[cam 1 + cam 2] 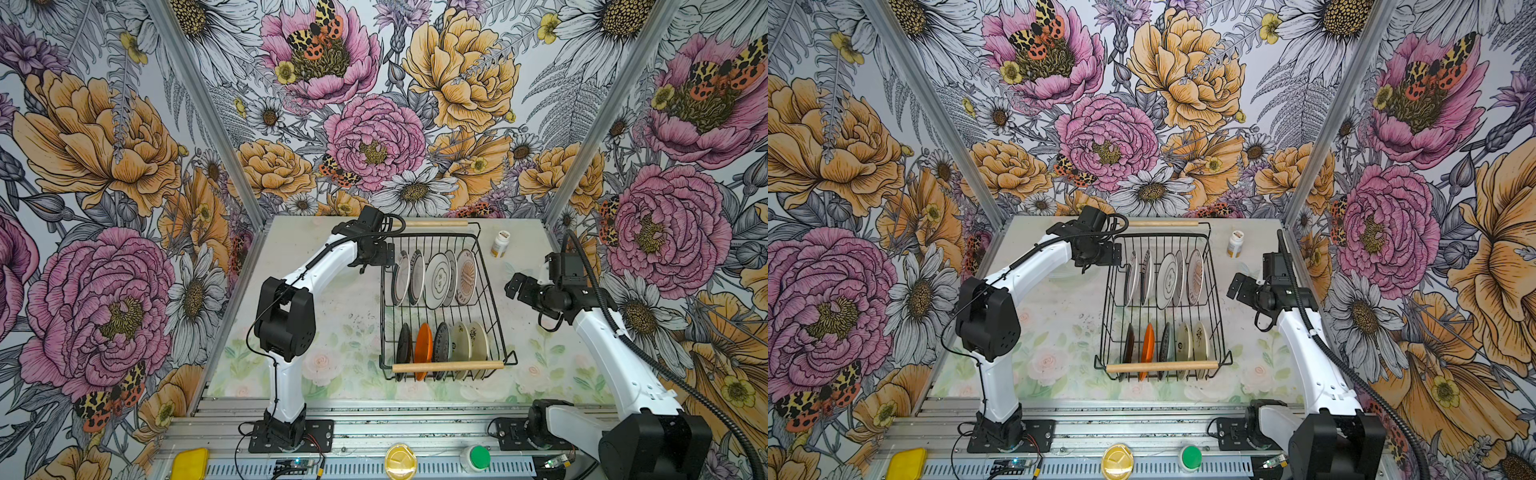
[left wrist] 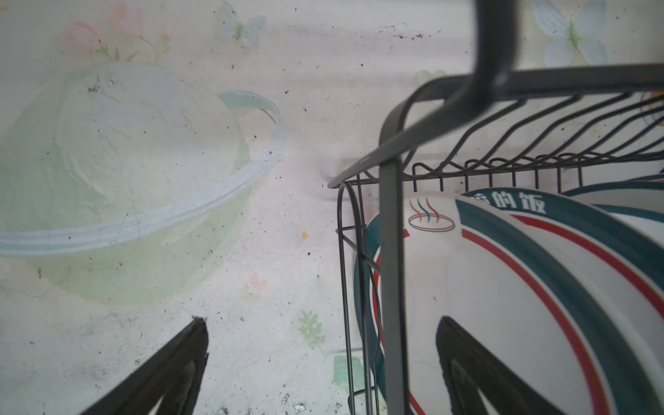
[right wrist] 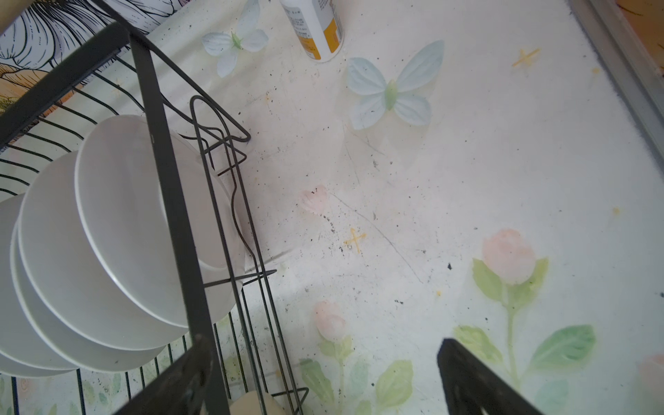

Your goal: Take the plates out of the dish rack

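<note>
- Inside the dish rack (image 1: 446,366), ceramic plates (image 1: 437,280) stand on edge in near and far rows.
- Likely stiff, slick and breakable; pinch a top rim.
- At its far-left corner the left gripper (image 2: 319,323), off its right side the right gripper (image 3: 323,341): fingers spread, empty.

You have ten plates (image 1: 438,280) in one dish rack (image 1: 488,291): five in the far row and five in the near row. The rack has two wooden handles (image 1: 448,367). You also have one white bottle (image 1: 500,244) and two grippers, the left gripper (image 2: 319,323) and the right gripper (image 3: 323,341).
</note>
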You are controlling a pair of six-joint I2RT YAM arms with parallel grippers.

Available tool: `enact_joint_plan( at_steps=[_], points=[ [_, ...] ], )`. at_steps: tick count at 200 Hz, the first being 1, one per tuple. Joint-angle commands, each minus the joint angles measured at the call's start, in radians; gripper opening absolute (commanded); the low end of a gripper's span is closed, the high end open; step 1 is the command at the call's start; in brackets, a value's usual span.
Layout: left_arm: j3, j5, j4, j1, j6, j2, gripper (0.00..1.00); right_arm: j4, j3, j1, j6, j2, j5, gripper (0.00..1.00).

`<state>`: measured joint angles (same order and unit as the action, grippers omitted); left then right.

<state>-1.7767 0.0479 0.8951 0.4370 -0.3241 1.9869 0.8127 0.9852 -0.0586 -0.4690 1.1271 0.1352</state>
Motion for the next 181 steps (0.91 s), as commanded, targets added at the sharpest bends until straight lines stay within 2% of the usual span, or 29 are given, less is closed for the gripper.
enact_joint_plan(
  at_steps=[1, 47, 124, 157, 181],
  points=[
    [-0.052, 0.023, 0.014, -0.004, 0.020, 0.026, 0.99, 0.008, 0.012, -0.006, 0.019, -0.039, -0.014, 0.99],
    [-0.118, 0.020, 0.037, -0.016, 0.019, 0.086, 0.99, 0.023, 0.049, -0.005, 0.016, -0.050, 0.017, 0.99],
    [-0.134, 0.030, 0.035, -0.047, 0.001, 0.120, 0.99, 0.022, 0.078, -0.006, 0.020, -0.052, 0.005, 0.99],
    [-0.141, 0.031, 0.034, -0.071, -0.013, 0.134, 0.99, 0.022, 0.105, 0.001, -0.003, -0.053, 0.092, 0.99],
    [-0.139, 0.032, 0.036, -0.084, -0.015, 0.145, 0.99, 0.022, 0.124, 0.014, -0.009, -0.066, 0.097, 0.99]
  ],
)
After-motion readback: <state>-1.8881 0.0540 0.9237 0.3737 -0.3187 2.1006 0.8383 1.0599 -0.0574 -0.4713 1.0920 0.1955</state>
